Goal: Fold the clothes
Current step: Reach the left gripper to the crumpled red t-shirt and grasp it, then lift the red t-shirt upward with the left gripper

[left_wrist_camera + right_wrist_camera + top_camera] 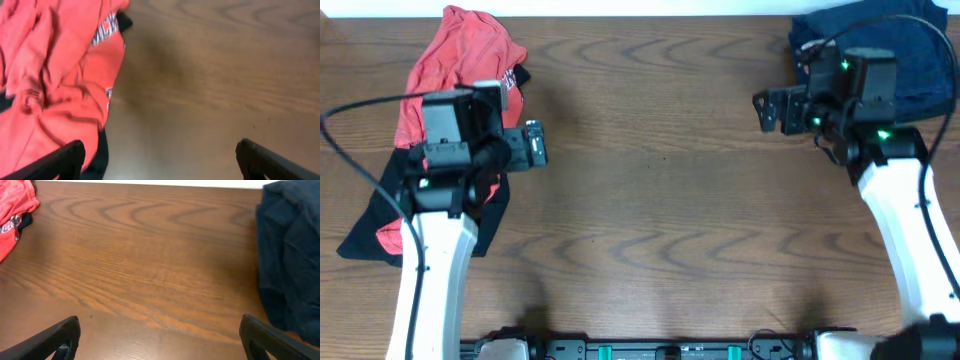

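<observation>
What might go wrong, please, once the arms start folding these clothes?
The red shirt lies bunched over a black garment, so the open left gripper may pinch both layers. The blue garment sits by the far edge of the table; the right gripper could nudge it off.

We log a heap of clothes (460, 60) at the table's (660, 220) far left, lying on a second garment (365, 225) that spreads nearer. A bundled garment (920, 60) sits far right (in the corner). Left gripper (540, 145) is at the heap's right edge, and right gripper (763, 110) is just left of the bundle.
</observation>
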